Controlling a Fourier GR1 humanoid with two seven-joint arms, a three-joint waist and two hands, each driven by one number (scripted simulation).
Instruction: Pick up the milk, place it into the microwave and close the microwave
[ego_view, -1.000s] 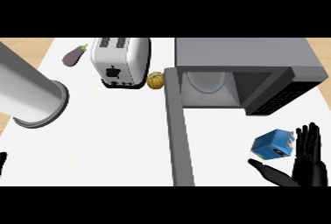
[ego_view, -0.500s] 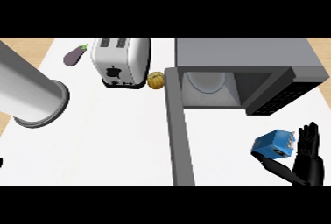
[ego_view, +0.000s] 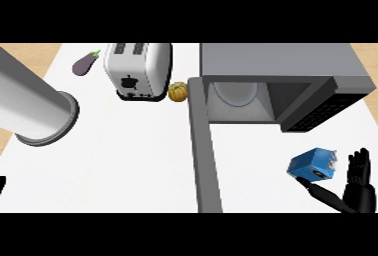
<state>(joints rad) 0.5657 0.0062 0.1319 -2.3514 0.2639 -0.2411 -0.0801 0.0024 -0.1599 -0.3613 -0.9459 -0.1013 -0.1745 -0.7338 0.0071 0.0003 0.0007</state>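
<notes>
1 head view shows the blue milk (ego_view: 314, 164) on the counter, right of the microwave's (ego_view: 275, 80) open door (ego_view: 204, 165), with the right hand (ego_view: 356, 187) spread around it, thumb underneath, not pinching. Closing off-centre could tip the carton away.

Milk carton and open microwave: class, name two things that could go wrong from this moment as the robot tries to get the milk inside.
1. The right hand flanks the blue milk carton with straight fingers, not curled round it, so the carton might tip or slide when lifted.
2. The open microwave door juts toward the robot left of the carton; the microwave opening lies beyond, so the carried carton might catch the frame or door.
</notes>
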